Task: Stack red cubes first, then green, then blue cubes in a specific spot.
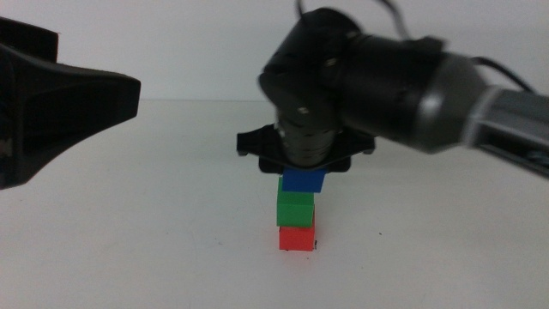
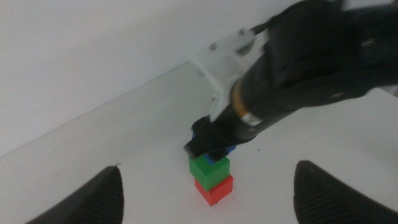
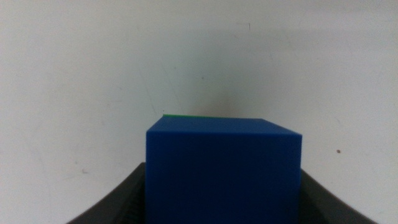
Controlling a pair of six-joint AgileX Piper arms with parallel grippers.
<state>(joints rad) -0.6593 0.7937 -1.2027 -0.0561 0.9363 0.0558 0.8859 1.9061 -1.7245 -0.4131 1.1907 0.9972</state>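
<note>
Above the green cube [image 1: 296, 209], the right gripper [image 1: 302, 174] has its fingers closed on the blue cube [image 1: 303, 180]; final step, release next.

White bench [image 1: 154, 249] fills lower part of middle view, matte, plain. Behind it pale wall [image 1: 197, 43], bare, same near-white tone; seam between bench and wall shows as faint straight line across middle view. In left wrist view same seam runs slanted, wall [image 2: 93, 43] slightly greyer than bench [image 2: 124, 143]. Light soft, even, from above; faint grey shadows on bench surface. Few tiny dark specks on white surface [image 3: 74, 93] in right wrist view.
</note>
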